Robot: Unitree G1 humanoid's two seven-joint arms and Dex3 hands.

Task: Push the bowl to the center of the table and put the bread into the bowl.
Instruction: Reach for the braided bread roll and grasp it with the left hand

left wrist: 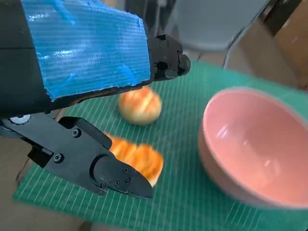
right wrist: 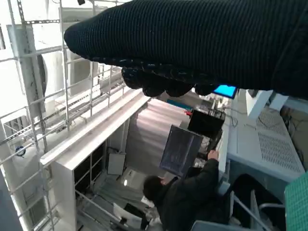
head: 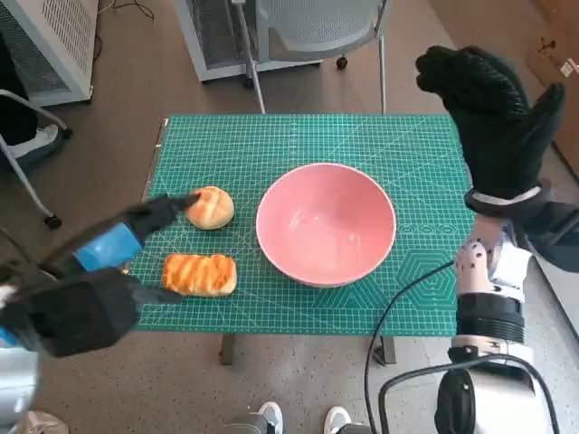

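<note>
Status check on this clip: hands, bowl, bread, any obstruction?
Left hand open, over the two breads, holding nothing. Right hand raised off the table's right edge, empty. Pink bowl near centre, empty; round bun and striped loaf beside it. Nothing blocking.

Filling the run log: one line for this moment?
bowl: mid-table, empty | round bun, long bread: on mat | left hand: open by bun | right hand: raised, empty

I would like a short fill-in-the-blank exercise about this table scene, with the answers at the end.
1. The pink bowl contains ____.
2. The round bun and the striped bread both lie on the ____ mat.
3. The left hand has ____ tape on its back.
4. The right hand is raised and holds ____.

Answers: nothing; green; blue; nothing
</note>
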